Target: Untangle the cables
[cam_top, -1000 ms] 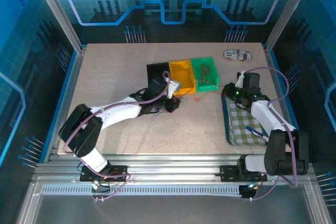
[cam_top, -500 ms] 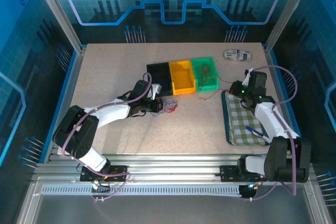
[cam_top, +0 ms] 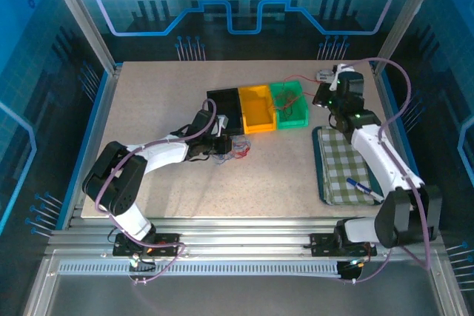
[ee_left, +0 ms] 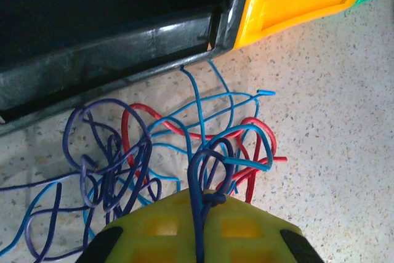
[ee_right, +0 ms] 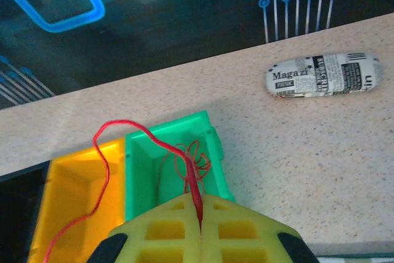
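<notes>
The cables (ee_left: 154, 146) lie as a loose tangle of red, light blue and dark blue strands on the table just in front of the black bin (ee_left: 123, 35). My left gripper (ee_left: 206, 198) is shut on a knotted dark blue strand at the near edge of the tangle; from above, the left gripper (cam_top: 220, 146) sits left of the bundle (cam_top: 239, 150). My right gripper (ee_right: 198, 204) is shut on a red cable (ee_right: 114, 126) that arches up over the green bin (ee_right: 136, 177) and hangs down over the yellow bin (ee_right: 68, 195). Thin red loops (ee_right: 198, 155) rest inside the green bin.
Black (cam_top: 224, 107), yellow (cam_top: 257, 109) and green (cam_top: 290, 105) bins stand side by side mid-table. A checkered cloth (cam_top: 344, 172) with a blue pen (cam_top: 363, 189) lies at the right. A newsprint-patterned case (ee_right: 323, 75) sits near the back right corner.
My right gripper has risen and moved toward the back, drawing the red cable up over the green bin. My left gripper pulled back left from the yellow bin with the tangle.
</notes>
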Available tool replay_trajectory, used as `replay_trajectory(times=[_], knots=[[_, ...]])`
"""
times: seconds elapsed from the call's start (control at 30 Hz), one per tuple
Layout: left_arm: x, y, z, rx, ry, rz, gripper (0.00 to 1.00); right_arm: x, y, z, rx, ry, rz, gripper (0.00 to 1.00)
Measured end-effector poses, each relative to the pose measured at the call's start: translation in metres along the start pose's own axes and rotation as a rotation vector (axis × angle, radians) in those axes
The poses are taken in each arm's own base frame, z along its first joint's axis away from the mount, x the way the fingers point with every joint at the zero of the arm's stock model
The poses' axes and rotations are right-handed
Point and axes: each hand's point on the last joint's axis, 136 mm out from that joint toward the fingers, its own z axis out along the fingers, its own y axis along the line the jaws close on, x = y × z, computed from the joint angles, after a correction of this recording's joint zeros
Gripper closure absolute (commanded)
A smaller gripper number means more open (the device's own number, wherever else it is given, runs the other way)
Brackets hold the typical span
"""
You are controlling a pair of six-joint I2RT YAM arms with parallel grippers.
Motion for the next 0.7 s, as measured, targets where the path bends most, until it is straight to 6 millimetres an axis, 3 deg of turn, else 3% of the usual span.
replay_trajectory(times=[0.27,0.7], knots=[[-0.001,0.000,0.000,-0.002,0.000,0.000,1.00,0.008,-0.001,0.036,0.188,0.031,-0.175,1.00],[0.000,0.003,-0.001,-0.024,0.007,-0.001,1.00,0.014,-0.019,0.068,0.383,0.079,-0.341,1.00]])
